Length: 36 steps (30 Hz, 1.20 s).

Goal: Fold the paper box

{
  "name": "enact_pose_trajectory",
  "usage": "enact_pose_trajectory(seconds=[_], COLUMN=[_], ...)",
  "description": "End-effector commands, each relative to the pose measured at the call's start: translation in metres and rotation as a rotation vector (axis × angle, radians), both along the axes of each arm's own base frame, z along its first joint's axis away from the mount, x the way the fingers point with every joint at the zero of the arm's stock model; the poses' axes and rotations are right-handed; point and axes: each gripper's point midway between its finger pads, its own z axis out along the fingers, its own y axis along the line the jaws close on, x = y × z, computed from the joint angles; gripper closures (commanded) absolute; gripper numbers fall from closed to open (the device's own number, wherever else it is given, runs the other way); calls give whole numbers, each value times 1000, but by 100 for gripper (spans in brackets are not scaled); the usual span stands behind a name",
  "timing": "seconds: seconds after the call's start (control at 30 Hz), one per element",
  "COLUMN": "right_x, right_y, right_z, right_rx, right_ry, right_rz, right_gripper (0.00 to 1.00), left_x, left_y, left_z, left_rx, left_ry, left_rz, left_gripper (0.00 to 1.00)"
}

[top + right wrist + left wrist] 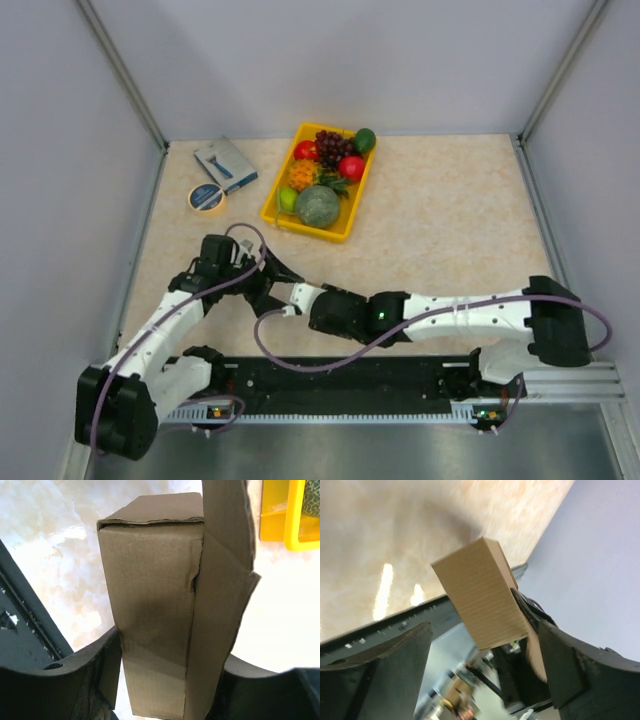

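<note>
Looking at the paper box (155, 610) first: it's folded up into a tall block with the top end tucked shut. One loose flap (225, 525) sticks up past that end along one side. My right gripper (167, 677) has it pinched, with both fingers (85, 680) pressed against opposite sides near the lower end. The left gripper (485, 632) is spread wide around the same box. There's clear daylight between one finger (395, 660) and the cardboard, and I can't tell if the other one touches, so the left has no hold on anything.

From above, the two grippers meet nose to nose on the near side of the yellow tray (305, 231), toward the arm bases. They cover the box almost completely, so I can't say whether it's resting on the table (450, 220) or lifted. The tray's full of fruit. Just left of the tray sits a small blue-grey box (226, 165) with a white label, and a bit nearer than that there's a roll of tape (207, 198).
</note>
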Motion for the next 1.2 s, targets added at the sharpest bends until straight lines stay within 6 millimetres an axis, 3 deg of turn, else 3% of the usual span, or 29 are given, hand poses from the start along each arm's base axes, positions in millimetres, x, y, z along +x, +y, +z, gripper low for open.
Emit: enact_pose_trajectory(seconds=[0.0, 0.1, 0.17, 0.27, 0.33, 0.43, 0.47, 0.5, 0.53, 0.57, 0.7, 0.77, 0.8, 0.97, 1.03, 1.1, 1.17], right_x=[3, -1, 0, 6, 8, 5, 8, 6, 4, 5, -1, -2, -2, 0, -1, 1, 2], right_y=[-6, -19, -25, -29, -29, -31, -33, -36, -36, -38, -41, -41, -42, -45, -45, -47, -46], right_z=[21, 10, 1, -6, -6, -10, -9, -11, -12, -12, -14, -13, -13, -9, -8, -8, -5], right_rx=[122, 76, 46, 43, 48, 37, 48, 46, 50, 48, 57, 65, 66, 78, 84, 87, 107], right_ry=[155, 292, 327, 375, 400, 450, 456, 470, 482, 482, 514, 518, 517, 506, 512, 510, 513], right_rz=[38, 77, 83, 83, 106, 148, 149, 158, 163, 162, 168, 169, 166, 161, 164, 157, 158], right_gripper=[65, 62, 59, 58, 57, 54, 53, 53, 52, 52, 52, 53, 53, 52, 53, 53, 53], left_x=[23, 28, 35, 37, 37, 32, 20, 13, 14, 13, 16, 20, 25, 28, 35, 33, 28], left_y=[34, 60, 76, 88, 81, 46, 30, 17, 7, 2, -23, -25, -25, -29, -21, -17, -7], left_z=[19, 25, 48, 76, 89, 95, 99, 91, 104, 101, 83, 75, 71, 73, 79, 97, 106], left_rx=[151, 331, 440, 519, 499, 352, 253, 197, 159, 159, 314, 360, 382, 388, 446, 407, 395], left_ry=[-310, -451, -622, -824, -937, -1104, -1151, -1161, -1255, -1289, -1418, -1427, -1441, -1507, -1470, -1510, -1556], left_rz=[25, 47, 44, 44, 0, -134, -207, -262, -281, -316, -504, -544, -564, -603, -557, -462, -368], left_gripper=[5, 5, 15, 20, 21, 16, 15, 15, 16, 20, 24, 27, 33, 42, 52, 50, 39])
